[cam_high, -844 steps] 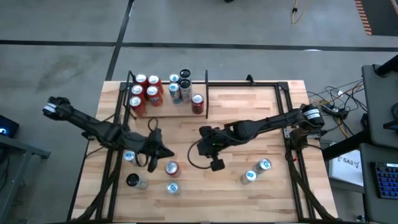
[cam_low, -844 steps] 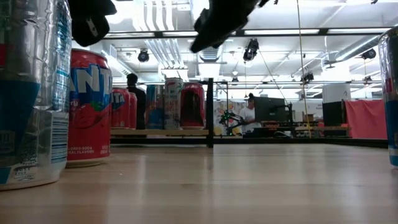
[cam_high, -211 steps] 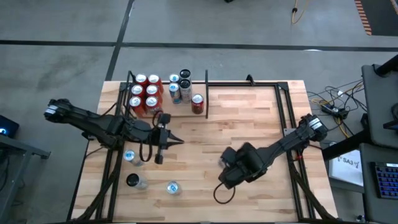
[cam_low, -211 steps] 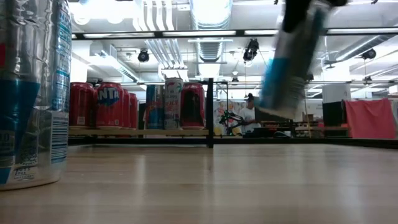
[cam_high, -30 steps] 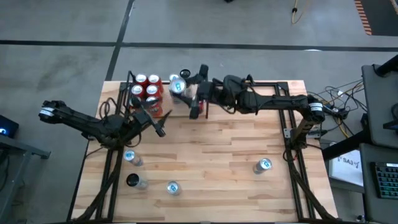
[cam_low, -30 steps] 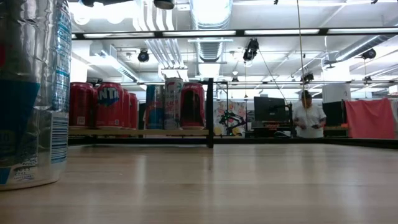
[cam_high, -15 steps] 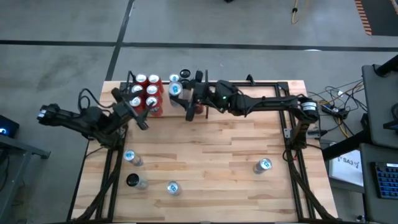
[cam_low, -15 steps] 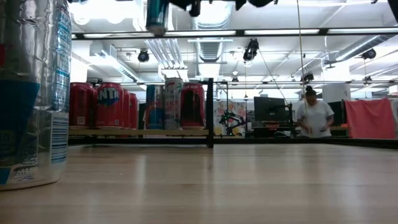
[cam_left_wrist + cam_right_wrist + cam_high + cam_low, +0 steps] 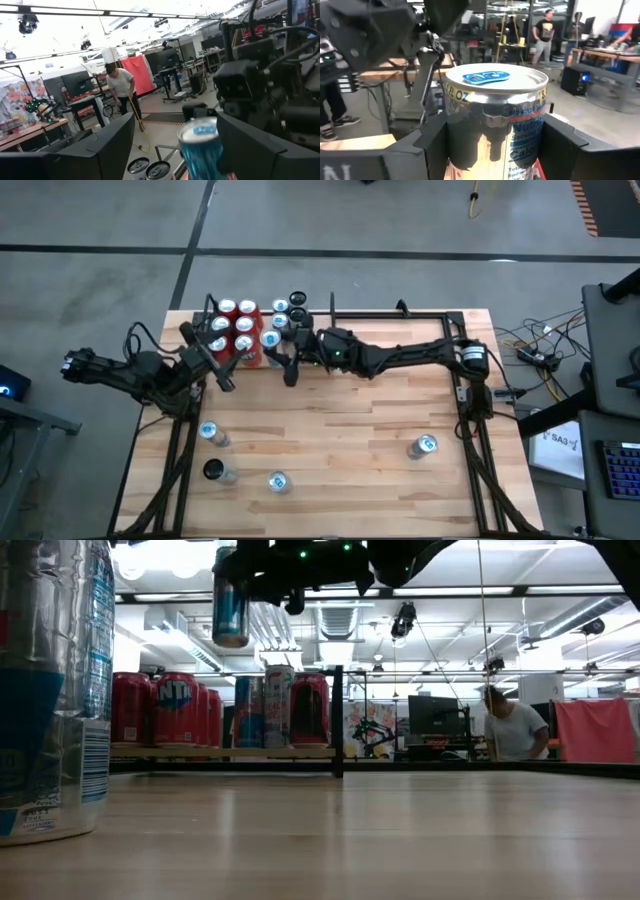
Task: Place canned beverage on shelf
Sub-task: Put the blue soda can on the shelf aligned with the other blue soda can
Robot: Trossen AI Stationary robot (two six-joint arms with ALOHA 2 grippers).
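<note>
My right gripper [image 9: 278,348] is shut on a blue-and-silver beverage can [image 9: 270,338] and holds it above the near end of the shelf [image 9: 262,366]. The shelf is a narrow black-framed bay with a wood floor. Red cans [image 9: 232,326] and several other cans [image 9: 296,308] stand in it on their bases. In the low view the held can [image 9: 230,602] hangs higher than the tops of the shelved cans [image 9: 176,708]. My left gripper [image 9: 215,365] stands open at the shelf's left side, holding nothing. Its wrist view looks at the held can [image 9: 202,150] farther off. My right gripper pinches the can's side wall [image 9: 452,145] below the top rim, one finger on each side. The fingers [image 9: 427,150] lie about level and come from the table's right. The can stands upright, lifted clear of the shelf and its cans.
Loose cans stand on the table at the near left [image 9: 208,432] [image 9: 215,470] [image 9: 277,482] and near right [image 9: 425,445]. One can stands close before the low camera [image 9: 50,690]. The wider black-framed bay [image 9: 400,315] runs to the right. A person [image 9: 515,730] stands far behind the table.
My right gripper has risen and moved toward the table's far-left, and now holds a can upright over the shelf's near end. It has risen in the low view. My left gripper has risen and moved toward the table's far side, to the shelf.
</note>
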